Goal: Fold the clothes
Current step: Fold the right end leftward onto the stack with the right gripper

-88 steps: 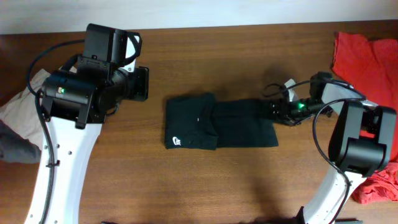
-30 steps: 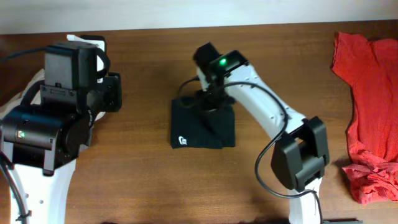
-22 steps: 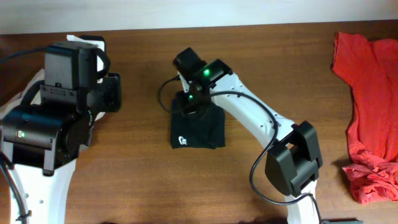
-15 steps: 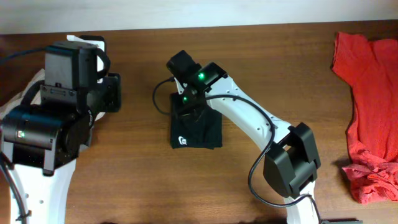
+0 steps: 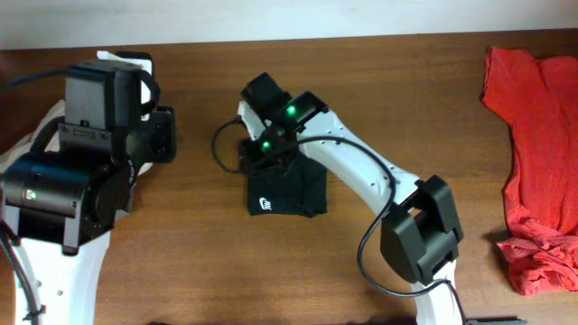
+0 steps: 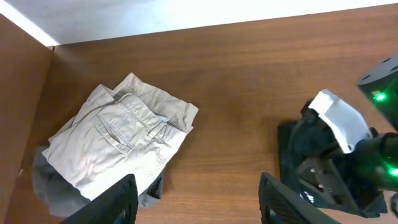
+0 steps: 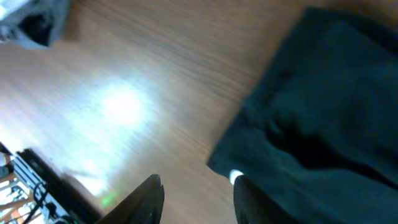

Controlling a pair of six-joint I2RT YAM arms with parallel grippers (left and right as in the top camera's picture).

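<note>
Sharpness: blurred throughout.
Black T-shirt (image 7: 323, 106): across the right side, flat on the wood, in layered folds, one corner reaching down toward the bottom edge.
Right gripper (image 7: 196, 196): at the bottom edge, jaws apart, bare wood in the gap.
Fingertips (image 7: 151, 190): one over bare wood, the other at the shirt's lower corner; contact unclear.
Table (image 7: 124, 56): brown wood, with a bright patch of glare left of centre.
Grey object (image 7: 25, 22): top left corner, too blurred to name.
Cables (image 7: 28, 177): bottom left corner.

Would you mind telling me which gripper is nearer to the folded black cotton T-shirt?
Right. The right gripper hangs open over the far left corner of the folded black cotton T-shirt; the left gripper, also open, is well off to its left, clear of the cloth.
</note>
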